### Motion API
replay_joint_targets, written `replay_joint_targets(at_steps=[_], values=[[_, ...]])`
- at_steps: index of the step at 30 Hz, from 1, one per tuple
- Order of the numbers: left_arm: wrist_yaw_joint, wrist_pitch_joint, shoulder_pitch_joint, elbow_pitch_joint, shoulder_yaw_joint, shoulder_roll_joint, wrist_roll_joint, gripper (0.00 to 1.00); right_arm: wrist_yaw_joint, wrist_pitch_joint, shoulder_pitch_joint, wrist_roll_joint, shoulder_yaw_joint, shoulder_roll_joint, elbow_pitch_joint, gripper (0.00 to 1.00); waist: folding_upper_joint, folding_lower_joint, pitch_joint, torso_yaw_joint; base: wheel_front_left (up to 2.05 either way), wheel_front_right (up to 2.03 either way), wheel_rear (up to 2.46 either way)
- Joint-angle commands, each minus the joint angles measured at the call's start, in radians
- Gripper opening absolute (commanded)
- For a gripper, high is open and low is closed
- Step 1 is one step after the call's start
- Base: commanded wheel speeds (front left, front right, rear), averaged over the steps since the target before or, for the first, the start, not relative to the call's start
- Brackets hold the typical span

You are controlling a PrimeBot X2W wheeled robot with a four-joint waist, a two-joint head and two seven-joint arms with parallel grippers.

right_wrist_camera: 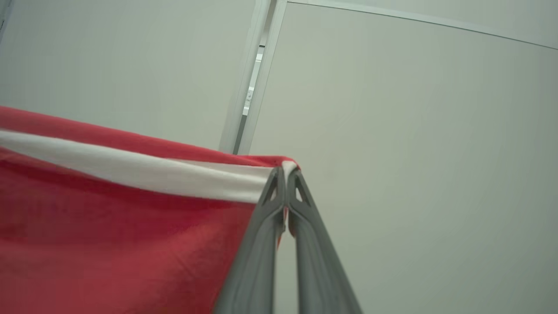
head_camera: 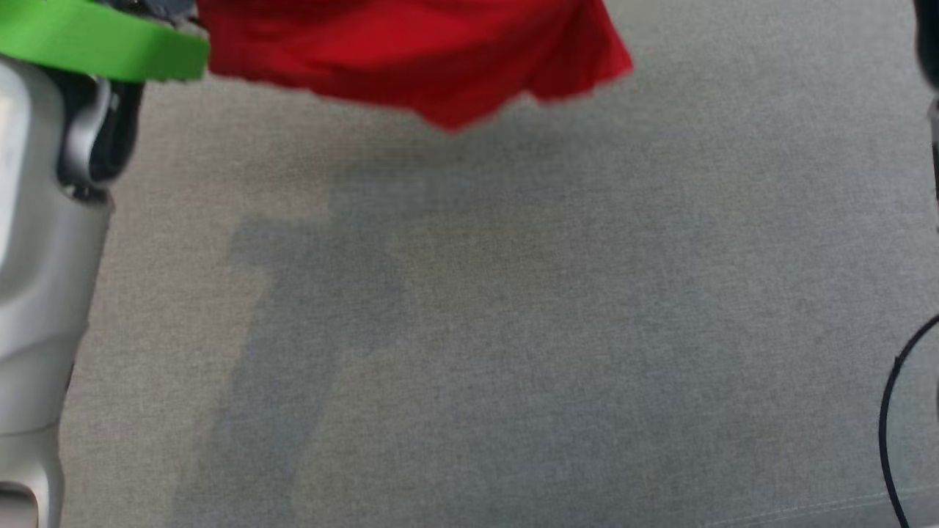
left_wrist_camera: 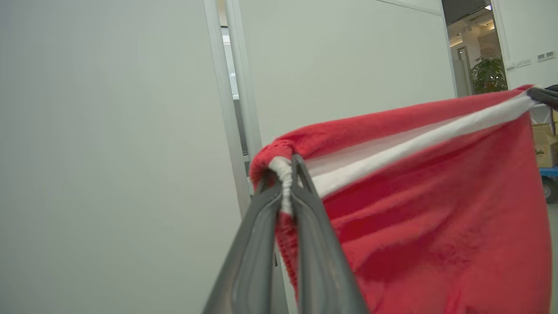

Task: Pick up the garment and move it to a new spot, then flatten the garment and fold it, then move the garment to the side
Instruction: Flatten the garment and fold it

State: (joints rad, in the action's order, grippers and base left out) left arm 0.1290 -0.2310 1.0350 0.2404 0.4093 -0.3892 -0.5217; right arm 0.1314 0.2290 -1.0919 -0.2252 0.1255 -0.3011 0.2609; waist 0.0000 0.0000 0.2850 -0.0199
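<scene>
Garment: red, with a white band along its top edge, held up in the air and stretched between the two grippers.

Left gripper: fingers closed narrow on one bunched corner. The white band runs down between them and red cloth wraps over the tips. The rest of the cloth hangs to that view's right.

Right gripper: fingers pressed together on the opposite corner of the garment, with a sliver of red and white showing between the tips. The cloth spreads away to that view's left. In the left wrist view this gripper's tip shows at the far end of the white band.

Head view: the garment is cut off by the top edge. Its lower hem is blurred and hangs above the grey surface, apparently clear of it. A pale forearm with a green band stands at the left. A black cable is cut off at the right edge.

Hard to make out: the type of garment, as its lower part is out of frame in both wrist views. Behind it are wall panels, a plant and a cardboard box.
</scene>
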Motion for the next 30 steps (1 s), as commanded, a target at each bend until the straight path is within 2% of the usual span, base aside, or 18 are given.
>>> replay_joint_targets(at_steps=[1, 5, 9, 15, 20, 25, 30], values=[[0.002, -0.011, 0.01, 0.024, -0.013, 0.015, -0.012, 0.0, -0.001, 0.013, -0.033, 0.013, -0.015, 0.01, 0.023, 0.0, 0.0, 0.0, 0.069, -0.025, 0.0, 0.0, 0.0], [0.002, -0.029, 0.023, 0.083, -0.043, 0.033, -0.018, 0.0, -0.002, 0.033, -0.082, 0.035, -0.04, 0.05, 0.072, 0.0, 0.0, 0.0, 0.086, -0.031, 0.0, 0.0, 0.0], [0.0, -0.035, -0.092, 0.144, -0.074, 0.062, -0.036, 0.0, -0.002, 0.036, 0.022, 0.024, -0.039, 0.068, 0.079, 0.0, 0.0, 0.0, 0.079, -0.037, 0.0, 0.0, 0.0], [-0.003, -0.033, -0.42, 0.215, -0.162, 0.16, -0.025, 0.0, -0.004, 0.037, 0.345, -0.015, -0.033, 0.078, 0.042, 0.0, 0.0, 0.0, 0.046, -0.041, 0.0, 0.0, 0.0], [-0.002, -0.034, -0.662, 0.268, -0.183, 0.243, -0.009, 0.0, -0.005, 0.038, 0.613, -0.048, -0.075, 0.13, 0.024, 0.0, 0.0, 0.0, 0.014, -0.041, 0.0, 0.0, 0.0], [-0.002, -0.034, -0.826, 0.255, -0.17, 0.289, 0.018, 0.0, -0.005, 0.038, 0.826, -0.078, -0.119, 0.182, -0.006, 0.0, 0.0, 0.0, -0.036, -0.033, 0.0, 0.0, 0.0], [-0.002, -0.034, -0.924, 0.22, -0.163, 0.309, 0.028, 0.0, -0.005, 0.038, 0.993, -0.098, -0.156, 0.209, -0.043, 0.0, 0.0, 0.0, -0.097, -0.017, 0.0, 0.0, 0.0]])
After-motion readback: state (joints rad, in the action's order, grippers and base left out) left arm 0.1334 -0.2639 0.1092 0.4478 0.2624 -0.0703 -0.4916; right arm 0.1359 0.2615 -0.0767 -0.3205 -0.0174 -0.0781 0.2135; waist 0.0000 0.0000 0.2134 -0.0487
